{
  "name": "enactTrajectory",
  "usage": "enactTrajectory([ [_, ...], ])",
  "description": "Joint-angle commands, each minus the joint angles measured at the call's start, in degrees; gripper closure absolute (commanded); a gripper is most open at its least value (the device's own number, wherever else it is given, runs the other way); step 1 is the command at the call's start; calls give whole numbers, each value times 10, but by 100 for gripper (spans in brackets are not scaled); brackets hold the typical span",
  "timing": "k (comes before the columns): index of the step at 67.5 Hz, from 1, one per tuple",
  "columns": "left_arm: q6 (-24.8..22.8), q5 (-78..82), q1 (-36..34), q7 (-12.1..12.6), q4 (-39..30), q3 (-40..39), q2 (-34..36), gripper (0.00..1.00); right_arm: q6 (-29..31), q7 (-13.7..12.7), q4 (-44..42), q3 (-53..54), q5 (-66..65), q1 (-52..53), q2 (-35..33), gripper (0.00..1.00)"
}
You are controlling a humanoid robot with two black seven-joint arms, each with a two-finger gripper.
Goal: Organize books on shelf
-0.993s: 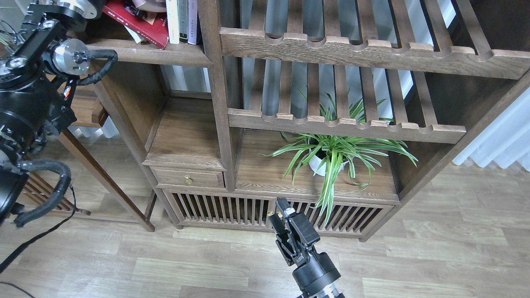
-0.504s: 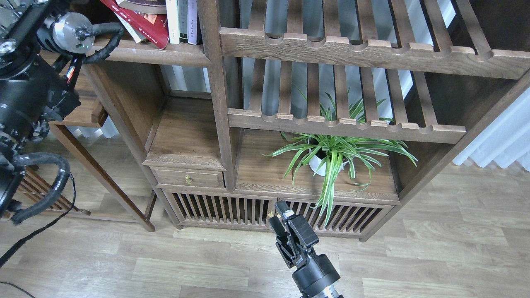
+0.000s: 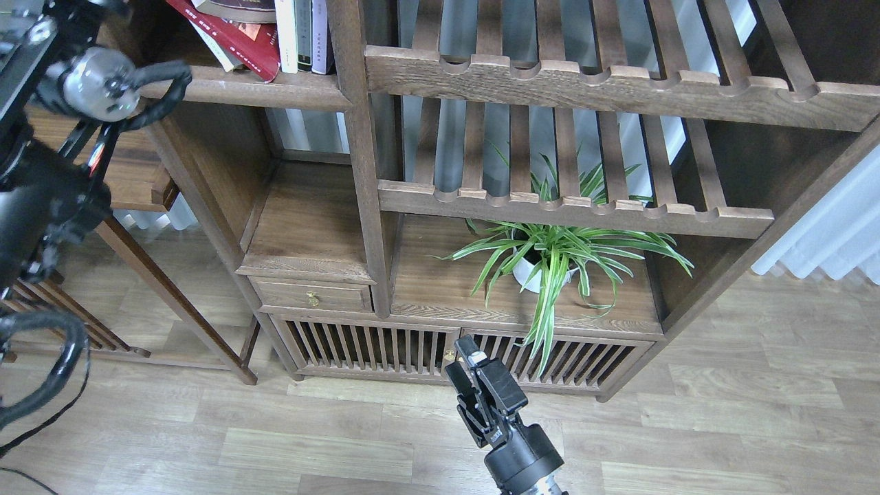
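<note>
left arm: black jointed arm [image 3: 41, 172] rising along the left edge, its gripper out of view, so finger state cannot be told
books: red-covered paperback [image 3: 230, 38] leaning tilted on the dark-brown wooden shelf board [image 3: 261, 89] at top left, against thin upright white and dark books [image 3: 300, 34]
right gripper: black two-finger gripper [image 3: 462, 364] low at centre, over the wood floor, fingers close together, holding nothing
plant: green spider plant [image 3: 557, 254] in a white pot, lower right compartment
</note>
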Motion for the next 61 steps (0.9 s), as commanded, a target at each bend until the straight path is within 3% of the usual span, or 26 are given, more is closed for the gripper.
enactTrajectory([
  [1,-1,0,23,-4,-40,-4,-4,21,0,0,5,1,1,1,0,20],
  [20,-16,-4,100,2,-122,-3,-23,15,0,0,22,8,3,7,0,19],
  [32,-108,-21,157,24,-129,-9,-33,14,0,-1,54,18,3,21,0,19],
  [43,-188,-85,200,97,-128,-1,-41,14,0,-1,61,19,2,32,0,19],
  [51,-249,-113,241,176,-124,0,-59,15,0,-1,60,19,2,35,0,19],
  [56,-256,-124,262,203,-124,0,-67,15,0,-1,60,19,2,43,0,19],
  [61,-256,-135,279,212,-124,3,-76,15,0,-1,60,19,2,55,0,19],
])
